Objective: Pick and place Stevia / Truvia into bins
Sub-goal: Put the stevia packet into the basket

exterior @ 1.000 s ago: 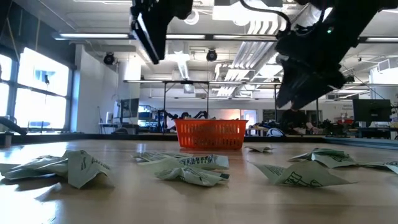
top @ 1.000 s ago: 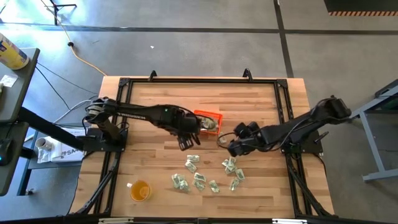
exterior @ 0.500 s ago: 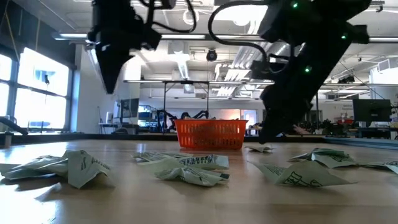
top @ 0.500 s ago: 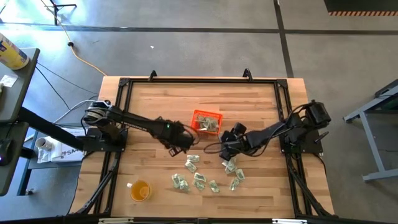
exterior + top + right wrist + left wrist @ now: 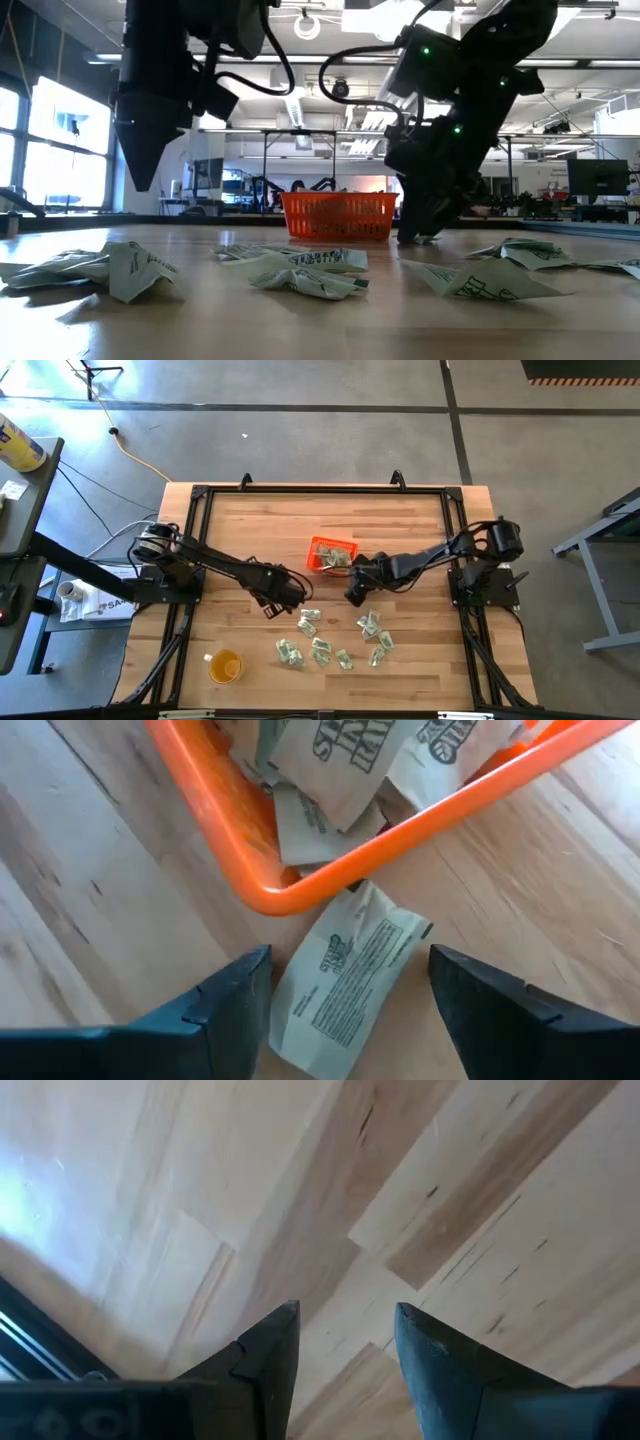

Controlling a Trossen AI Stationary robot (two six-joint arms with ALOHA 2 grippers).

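Sachet [image 5: 348, 978] lies flat on the wood against the orange bin's [image 5: 232, 838] corner, between the right gripper's [image 5: 350, 995] wide-spread fingers; more sachets fill the bin, others [image 5: 320, 645] lie scattered nearer the front. Left gripper [image 5: 345, 1342] hovers empty, fingers narrowly parted, over bare table [image 5: 440, 1170]

A small square orange plastic tray with low walls [image 5: 318, 549] sits mid-surface holding several crumpled pale green-and-white paper sachets [image 5: 345, 760], one more sachet [image 5: 345, 982] lies flat touching its corner, and others [image 5: 322, 644] lie scattered nearby.
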